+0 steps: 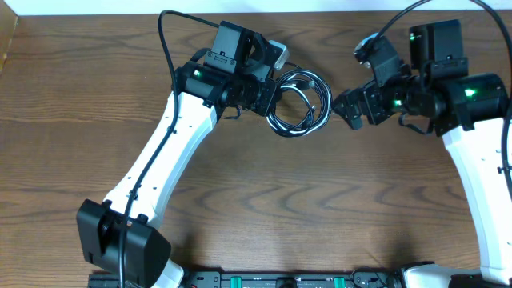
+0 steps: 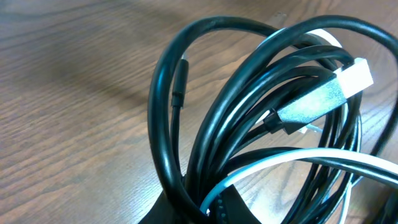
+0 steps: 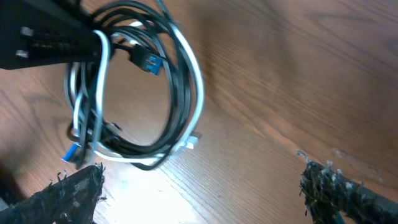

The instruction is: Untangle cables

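The cables (image 1: 302, 102) form one small coiled bundle of black and white cords held above the wooden table, between the two arms. My left gripper (image 1: 272, 94) is shut on the bundle's left side. In the left wrist view, black loops and a white cord (image 2: 292, 163) run into the closed fingers (image 2: 208, 208), and a white plug (image 2: 333, 92) lies across the coil. My right gripper (image 1: 350, 109) stands open just right of the bundle, not touching it. From the right wrist, the coil (image 3: 180, 93) with a blue-tipped plug (image 3: 149, 62) lies ahead of its spread fingers (image 3: 68, 193).
The wooden table (image 1: 304, 200) stretches all around the bundle. Thicker black arm cables (image 1: 164, 40) loop over the back of the table. A dark rail (image 1: 280, 280) runs along the front edge.
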Robot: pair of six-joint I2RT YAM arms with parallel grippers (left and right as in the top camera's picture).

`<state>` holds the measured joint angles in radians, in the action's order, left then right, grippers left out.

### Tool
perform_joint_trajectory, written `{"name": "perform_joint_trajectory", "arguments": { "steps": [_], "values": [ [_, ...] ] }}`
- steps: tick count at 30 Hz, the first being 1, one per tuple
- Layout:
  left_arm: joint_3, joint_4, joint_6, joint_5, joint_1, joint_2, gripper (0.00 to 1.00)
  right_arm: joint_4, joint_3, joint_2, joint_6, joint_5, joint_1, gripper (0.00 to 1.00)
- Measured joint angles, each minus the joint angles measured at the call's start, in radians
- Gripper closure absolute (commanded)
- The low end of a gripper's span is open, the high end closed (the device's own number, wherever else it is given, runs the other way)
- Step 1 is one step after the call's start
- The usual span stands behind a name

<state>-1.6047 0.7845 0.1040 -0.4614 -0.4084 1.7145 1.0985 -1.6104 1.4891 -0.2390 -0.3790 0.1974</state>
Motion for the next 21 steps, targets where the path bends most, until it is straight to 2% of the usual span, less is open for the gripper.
{"name": "perform_joint_trajectory", "arguments": {
  "steps": [11, 21],
  "values": [
    [0.0, -0.009, 0.0, -0.055, 0.0, -0.086, 0.92, -0.003, 0.0, 0.099, 0.021, -0.009, 0.008, 0.01],
    [0.0, 0.003, 0.0, -0.075, 0.0, -0.124, 0.92, -0.064, 0.0, 0.143, 0.04, -0.011, 0.079, 0.01]
  ]
}}
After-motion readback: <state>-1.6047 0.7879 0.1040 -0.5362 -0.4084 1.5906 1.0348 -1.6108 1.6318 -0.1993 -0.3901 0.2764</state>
